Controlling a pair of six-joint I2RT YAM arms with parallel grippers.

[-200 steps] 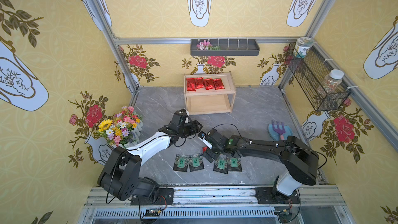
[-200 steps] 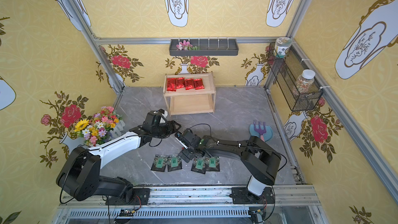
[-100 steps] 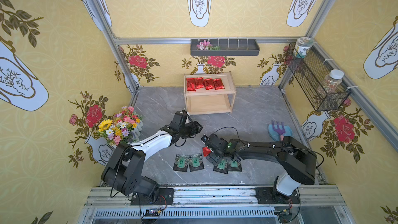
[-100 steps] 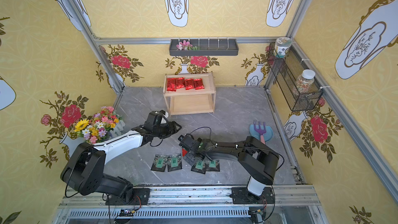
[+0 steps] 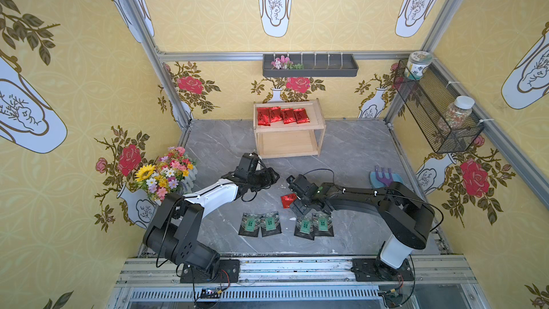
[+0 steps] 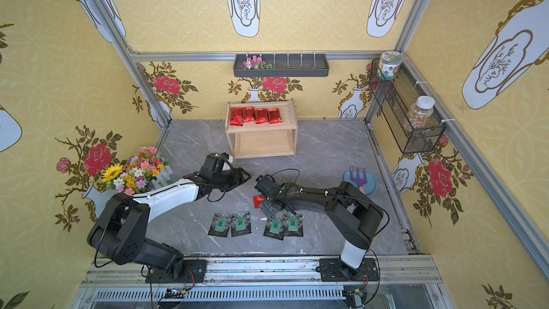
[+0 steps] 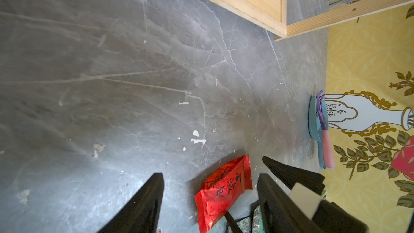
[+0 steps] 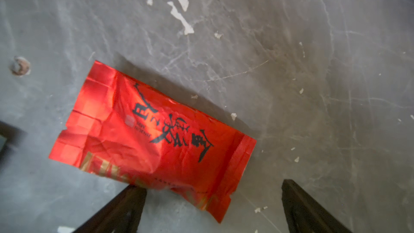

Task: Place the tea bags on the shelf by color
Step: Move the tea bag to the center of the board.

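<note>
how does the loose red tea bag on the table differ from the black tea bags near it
The red tea bag is shiny red with dark script; the black tea bags carry a green square label. The red tea bag lies alone and askew; the black tea bags lie in two pairs, in a row. Both lie on the grey table, not on the shelf.
</note>
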